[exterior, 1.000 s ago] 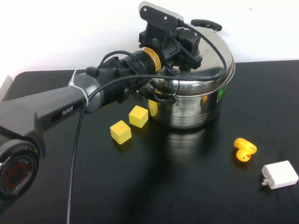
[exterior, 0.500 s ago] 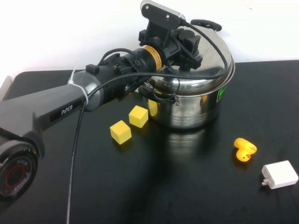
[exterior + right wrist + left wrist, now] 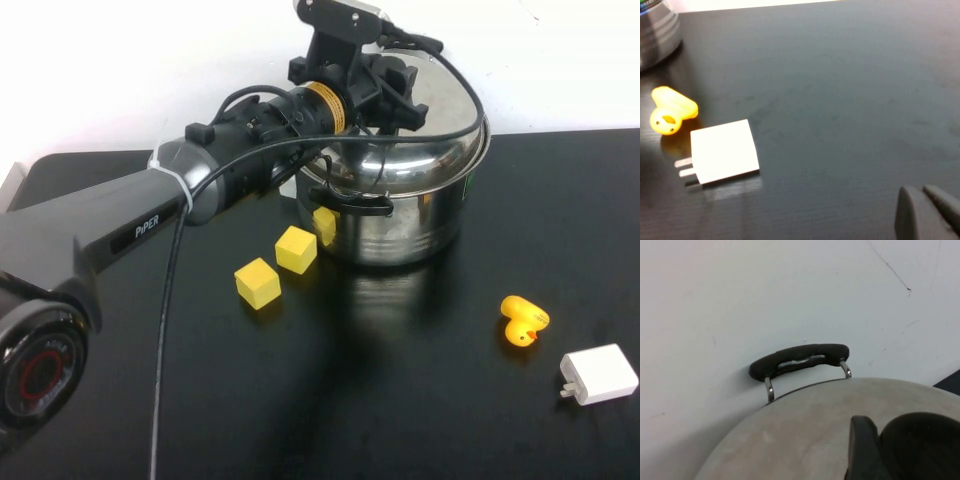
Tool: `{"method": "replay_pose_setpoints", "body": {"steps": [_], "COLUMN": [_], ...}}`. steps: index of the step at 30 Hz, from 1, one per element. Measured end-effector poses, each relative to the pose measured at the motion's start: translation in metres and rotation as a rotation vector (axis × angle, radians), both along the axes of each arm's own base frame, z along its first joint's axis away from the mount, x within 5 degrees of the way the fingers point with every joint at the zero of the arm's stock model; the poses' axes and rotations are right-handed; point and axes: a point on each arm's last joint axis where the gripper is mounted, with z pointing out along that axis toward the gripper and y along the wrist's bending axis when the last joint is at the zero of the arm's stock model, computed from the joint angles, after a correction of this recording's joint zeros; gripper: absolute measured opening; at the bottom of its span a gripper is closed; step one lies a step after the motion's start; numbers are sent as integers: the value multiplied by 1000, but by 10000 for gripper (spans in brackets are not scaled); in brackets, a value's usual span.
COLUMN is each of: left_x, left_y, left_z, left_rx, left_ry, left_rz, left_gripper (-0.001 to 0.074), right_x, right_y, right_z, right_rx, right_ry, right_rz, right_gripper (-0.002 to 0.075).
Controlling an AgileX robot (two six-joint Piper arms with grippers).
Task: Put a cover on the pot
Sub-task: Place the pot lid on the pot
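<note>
One arm working: left gripper (image 3: 385, 85), upper centre of the high view, pinches the lid (image 3: 420, 150) knob over the pot (image 3: 400, 215). Seat it level before letting go. Right gripper (image 3: 930, 212) parked lower right, fingers pressed together.

Landmark: pot (image 3: 400, 205).
- Above pot: lid (image 3: 420, 150) held up, tilted; left gripper (image 3: 385, 85) and arm fill space over its left side; fingers hidden.
- Left-front of pot: two yellow blocks (image 3: 278, 265) near wall, one reflected in it.
- Right-front of pot: rubber duck (image 3: 523, 320), white charger (image 3: 598, 374) close together; narrow gap (image 3: 400, 400) between.
- Right gripper (image 3: 927, 212) low beside charger, tips together.
</note>
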Motion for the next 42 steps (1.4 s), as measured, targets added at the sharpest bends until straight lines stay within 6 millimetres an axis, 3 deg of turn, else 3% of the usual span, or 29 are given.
{"method": "replay_pose_setpoints", "body": {"steps": [25, 30, 36, 42], "left_x": [2, 3, -3, -13], "left_y": [-3, -1, 6, 14], "left_z": [-6, -7, 11, 44], "left_rx": [-55, -49, -21, -32], "left_ry": [36, 46, 42, -5], "left_rz": [-13, -2, 38, 56], "left_gripper": [324, 405, 437, 437], "right_x": [0, 0, 0, 0], "right_y": [0, 0, 0, 0], "right_z": [0, 0, 0, 0], "right_rx": [0, 0, 0, 0], "right_ry": [0, 0, 0, 0], "right_rz": [0, 0, 0, 0], "right_gripper": [-2, -2, -2, -2]}}
